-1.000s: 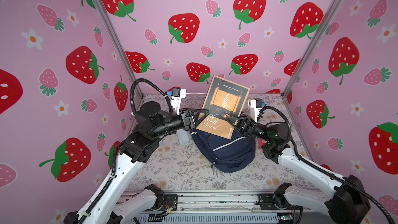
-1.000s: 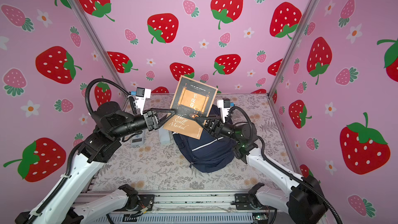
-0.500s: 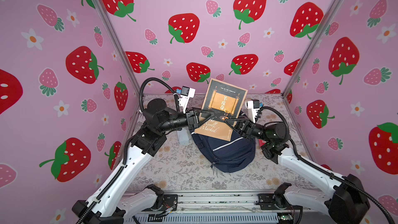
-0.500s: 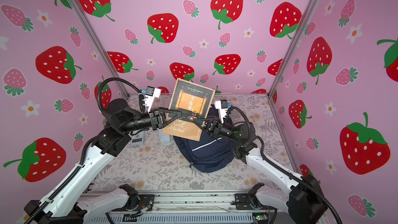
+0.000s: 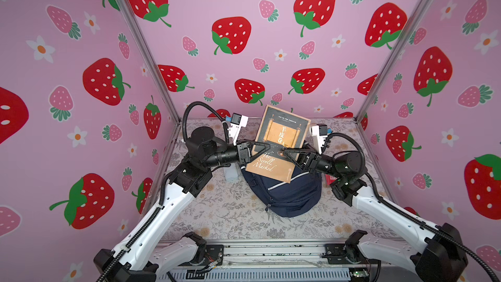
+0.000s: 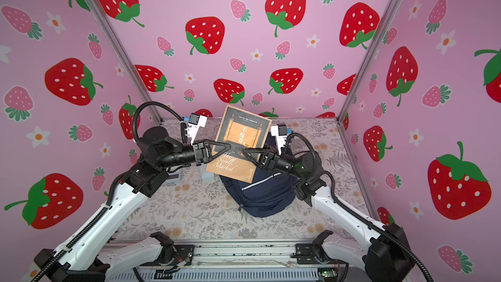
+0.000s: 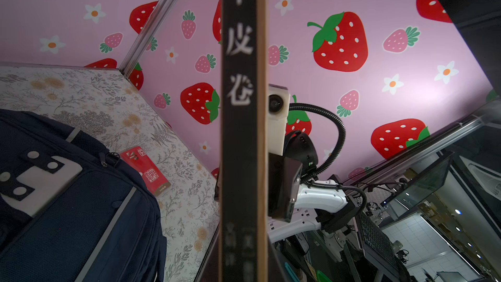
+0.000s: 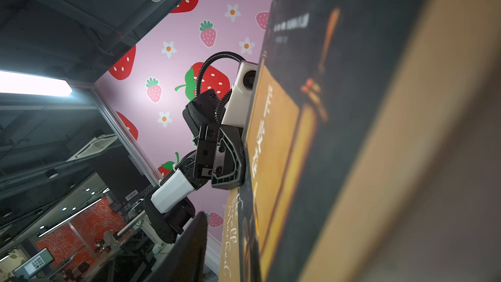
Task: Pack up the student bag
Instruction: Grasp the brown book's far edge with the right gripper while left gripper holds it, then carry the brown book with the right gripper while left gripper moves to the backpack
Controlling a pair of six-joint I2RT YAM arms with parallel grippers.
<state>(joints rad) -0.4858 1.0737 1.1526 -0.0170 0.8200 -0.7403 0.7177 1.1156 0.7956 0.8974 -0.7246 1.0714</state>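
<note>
Both top views show floral tabletop (image 5: 230, 212), strawberry walls (image 5: 244, 9), left fingers (image 5: 267, 146) clamping book (image 5: 282, 134), right fingers (image 5: 286, 153) unclear

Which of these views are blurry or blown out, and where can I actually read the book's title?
In both top views: sharp, evenly lit, title on the book legible. Left wrist view: large spine characters readable, lowest print dim and soft. Right wrist view: near cover badly out of focus, ceiling light blown out white.
</note>
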